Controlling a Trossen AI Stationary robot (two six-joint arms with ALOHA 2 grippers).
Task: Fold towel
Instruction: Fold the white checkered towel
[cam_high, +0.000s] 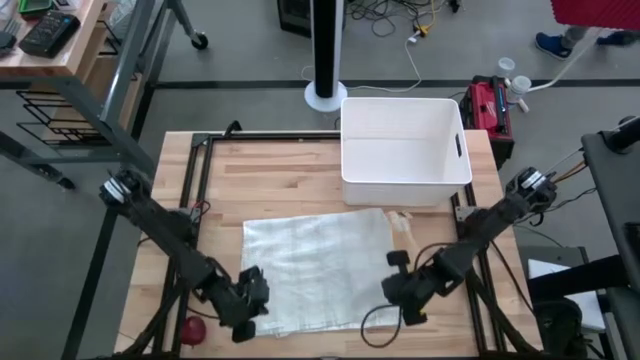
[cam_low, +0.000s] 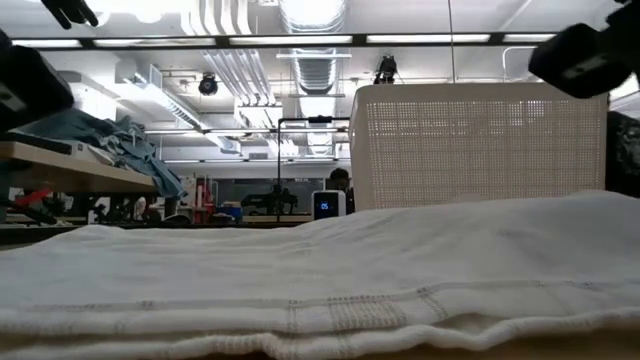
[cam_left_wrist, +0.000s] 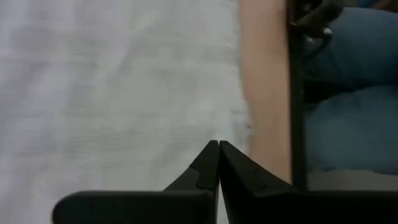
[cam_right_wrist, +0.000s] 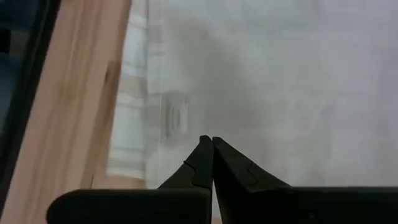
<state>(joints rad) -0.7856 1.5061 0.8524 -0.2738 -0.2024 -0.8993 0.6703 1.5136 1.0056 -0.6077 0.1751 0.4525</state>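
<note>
- The towel (cam_high: 318, 268) lies spread flat on the wooden table (cam_high: 280, 175), in front of the white bin (cam_high: 405, 150), with its near edge running along the table's front between my two arms.
- It looks light, soft and limp to me: I expect it to sag and drape once lifted, so a pinch at one corner alone would let the rest trail.
- Its woven hem bands seem the firmest place to bite; I judge the two near corners best, one for each of my grippers.
- My left gripper (cam_left_wrist: 219, 144) is pressed together with nothing between its tips, poised over the towel's near-left edge, where cloth meets bare wood.
- My right gripper (cam_right_wrist: 212, 139) is likewise closed and empty, hanging above the near-right corner, close to the small sewn label (cam_right_wrist: 176, 117).
- Neither tip touches the cloth.
</note>
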